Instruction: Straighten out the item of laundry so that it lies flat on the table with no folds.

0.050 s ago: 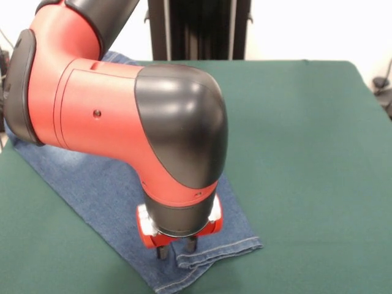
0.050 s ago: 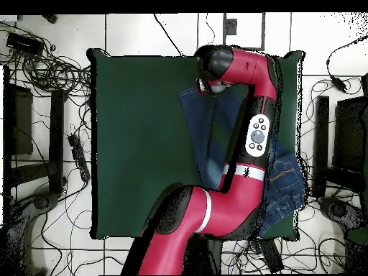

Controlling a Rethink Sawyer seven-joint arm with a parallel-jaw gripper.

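Front view: gripper (image 1: 176,247) at 6 o'clock, fingers narrow and pressed down at the hem end of the jeans (image 1: 110,190); cannot tell whether cloth is pinched. Leg runs from 10 toward 6 across the table (image 1: 306,153), probably to pull it straight.

Overhead view: jeans (image 2: 212,129) sit right of centre, waist (image 2: 284,183) bunched at 4 o'clock, gripper (image 2: 205,88) at 12.

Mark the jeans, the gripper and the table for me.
jeans (image 1: 98,190): front view, on the flat denim of the leg left of the arm.
gripper (image 1: 176,247): front view, midway between the two dark fingers above the leg hem.
table (image 1: 306,153): front view, on bare green cloth at right.
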